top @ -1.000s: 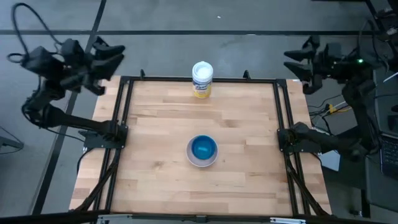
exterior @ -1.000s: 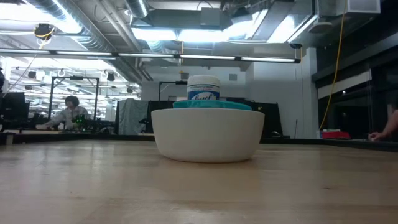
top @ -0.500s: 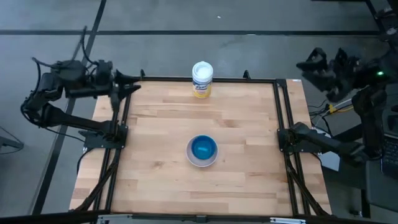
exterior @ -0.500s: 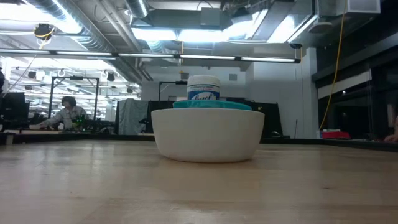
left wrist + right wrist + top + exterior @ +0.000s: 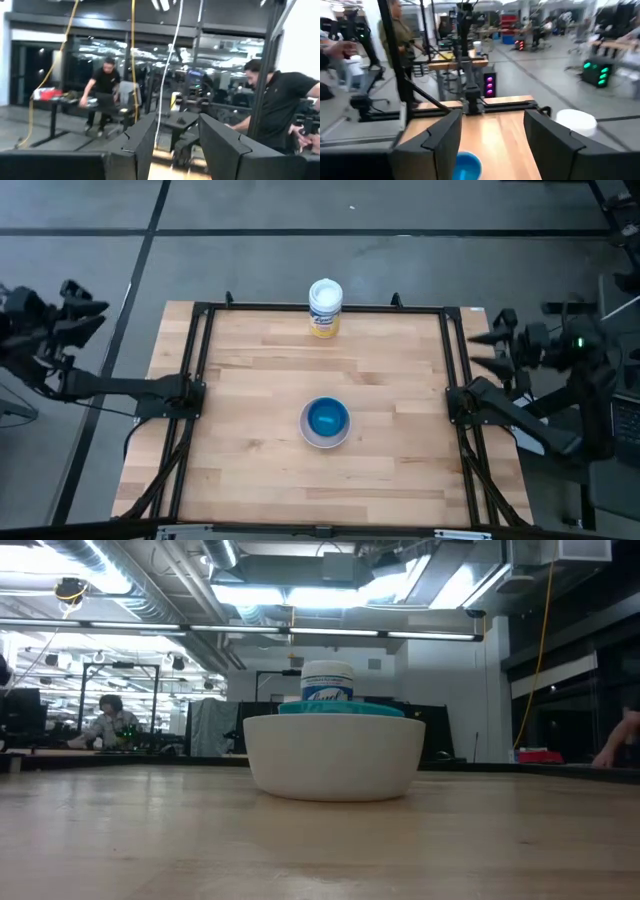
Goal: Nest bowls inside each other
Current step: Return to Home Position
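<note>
The bowls sit nested at the table's middle. A white bowl (image 5: 325, 438) (image 5: 335, 755) rests on its base, and a blue bowl (image 5: 326, 418) (image 5: 466, 165) sits inside it. A teal rim (image 5: 340, 709) shows just above the white bowl's edge. I cannot tell whether further bowls lie hidden inside the stack. My left gripper (image 5: 95, 317) (image 5: 177, 145) hangs open beyond the table's left edge, far from the bowls. My right gripper (image 5: 476, 351) (image 5: 492, 145) stands open just off the right edge, pointing level across the table toward the stack.
A white canister (image 5: 325, 307) (image 5: 327, 682) with a yellow label stands at the middle of the far edge; its lid (image 5: 576, 121) also shows in the right wrist view. A black frame (image 5: 196, 380) borders the table. People work at benches in the room behind.
My left gripper has swung from the far left corner out past the table's left edge and sunk a little. My right gripper has come down from beyond the far right corner toward the near side, beside the right edge. The bowls have stayed put.
</note>
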`<state>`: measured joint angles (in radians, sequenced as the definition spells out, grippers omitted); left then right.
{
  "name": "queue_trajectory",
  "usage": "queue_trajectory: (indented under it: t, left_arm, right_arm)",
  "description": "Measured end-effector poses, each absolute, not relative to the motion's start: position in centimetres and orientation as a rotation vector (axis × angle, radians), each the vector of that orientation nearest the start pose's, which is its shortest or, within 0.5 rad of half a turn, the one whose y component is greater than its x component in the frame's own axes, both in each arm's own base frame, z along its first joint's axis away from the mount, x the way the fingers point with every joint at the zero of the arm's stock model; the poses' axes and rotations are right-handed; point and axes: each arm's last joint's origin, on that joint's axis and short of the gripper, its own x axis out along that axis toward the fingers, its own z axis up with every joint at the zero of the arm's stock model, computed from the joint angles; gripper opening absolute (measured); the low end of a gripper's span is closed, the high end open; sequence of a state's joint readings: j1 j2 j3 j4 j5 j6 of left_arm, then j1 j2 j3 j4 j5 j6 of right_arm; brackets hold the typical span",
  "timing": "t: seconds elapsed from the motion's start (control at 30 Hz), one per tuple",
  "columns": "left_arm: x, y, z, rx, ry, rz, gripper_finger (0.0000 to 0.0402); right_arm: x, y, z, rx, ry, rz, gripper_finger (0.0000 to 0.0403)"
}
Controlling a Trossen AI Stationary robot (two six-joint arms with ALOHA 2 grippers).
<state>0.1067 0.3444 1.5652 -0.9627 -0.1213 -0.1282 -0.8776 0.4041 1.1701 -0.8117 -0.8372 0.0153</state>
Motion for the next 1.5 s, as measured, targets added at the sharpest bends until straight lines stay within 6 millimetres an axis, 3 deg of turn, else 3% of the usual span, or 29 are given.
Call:
queue_trajectory:
  t: [0.13, 0.3, 0.43, 0.53, 0.63, 0.8, 0.93, 1.13, 1.4, 1.5]
  left_arm:
    - [-14.3, -1.8, 43.2, -0.147, -0.214, 0.272, 0.0145]
    - [-15.0, -2.9, 40.1, -0.056, -0.191, 0.353, 0.0145]
    - [-15.9, -3.5, 38.2, -0.074, -0.289, 0.311, 0.0145]
    - [-16.0, -3.8, 38.0, -0.100, -0.242, 0.270, 0.0145]
    - [-15.6, -3.9, 38.5, -0.067, -0.306, 0.237, 0.0145]
    - [-14.1, -4.0, 38.6, -0.025, -0.311, 0.201, 0.0145]
    - [-10.9, -3.6, 37.5, -0.041, -0.217, 0.256, 0.0145]
    - [-6.8, -2.8, 36.1, -0.069, -0.160, 0.242, 0.0145]
    - [-2.6, -1.7, 35.1, 0.001, -0.262, 0.178, 0.0145]
    - [-0.3, -0.9, 33.6, 0.003, -0.253, 0.143, 0.0145]
  right_arm:
    - [0.1, 2.8, 38.0, 0.044, -0.040, -0.186, 0.0222]
    - [-0.3, 3.0, 34.2, -0.021, -0.165, -0.221, 0.0228]
    - [1.5, 1.0, 31.9, 0.021, -0.125, -0.205, 0.0232]
    - [3.2, -0.9, 30.2, 0.010, -0.145, -0.169, 0.0234]
    - [4.3, -2.1, 28.6, -0.033, -0.229, -0.139, 0.0233]
    - [6.1, -4.0, 24.0, 0.042, -0.296, -0.086, 0.0222]
    - [6.6, -4.6, 21.8, 0.028, -0.356, -0.068, 0.0213]
    - [7.0, -5.1, 20.0, 0.044, -0.295, -0.121, 0.0201]
    - [7.2, -5.8, 18.8, 0.023, -0.198, -0.271, 0.0190]
    - [7.2, -5.9, 18.5, 0.038, -0.172, -0.287, 0.0187]
